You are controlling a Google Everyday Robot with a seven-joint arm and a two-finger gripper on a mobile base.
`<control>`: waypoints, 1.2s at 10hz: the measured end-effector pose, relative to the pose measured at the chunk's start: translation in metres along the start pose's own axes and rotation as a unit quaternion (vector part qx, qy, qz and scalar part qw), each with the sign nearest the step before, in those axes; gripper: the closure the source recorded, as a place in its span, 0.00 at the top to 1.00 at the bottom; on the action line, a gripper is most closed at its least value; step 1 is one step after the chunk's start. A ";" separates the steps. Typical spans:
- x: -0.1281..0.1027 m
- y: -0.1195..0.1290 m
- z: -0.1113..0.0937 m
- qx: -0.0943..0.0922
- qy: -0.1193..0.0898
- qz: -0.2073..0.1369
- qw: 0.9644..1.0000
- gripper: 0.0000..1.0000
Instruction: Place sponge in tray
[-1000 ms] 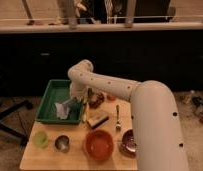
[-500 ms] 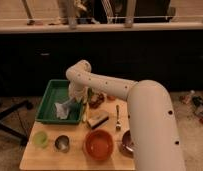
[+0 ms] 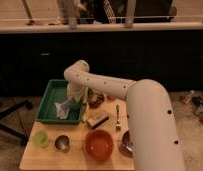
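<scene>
Sponge [image 3: 61, 109] shows inside tray [image 3: 50, 100] near its right rim, below gripper [image 3: 71, 102]; grip unclear.

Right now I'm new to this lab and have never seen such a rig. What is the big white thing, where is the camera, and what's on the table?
The white thing is a robot arm. It comes in from the lower right, bends, and points down into the green tray. At its end is the gripper, over the tray. The pale sponge lies just below it, inside the tray; whether it is gripped I cannot tell. A single camera looks down on the wooden table. Also there: an orange bowl, green cup, metal cup, fork and a brown-topped block.
</scene>
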 end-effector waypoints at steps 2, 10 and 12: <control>0.001 -0.005 -0.002 0.013 -0.002 0.001 1.000 0.00; 0.000 -0.018 0.003 0.075 -0.060 0.001 0.995 0.00; 0.000 -0.019 0.006 0.084 -0.073 0.000 0.994 0.00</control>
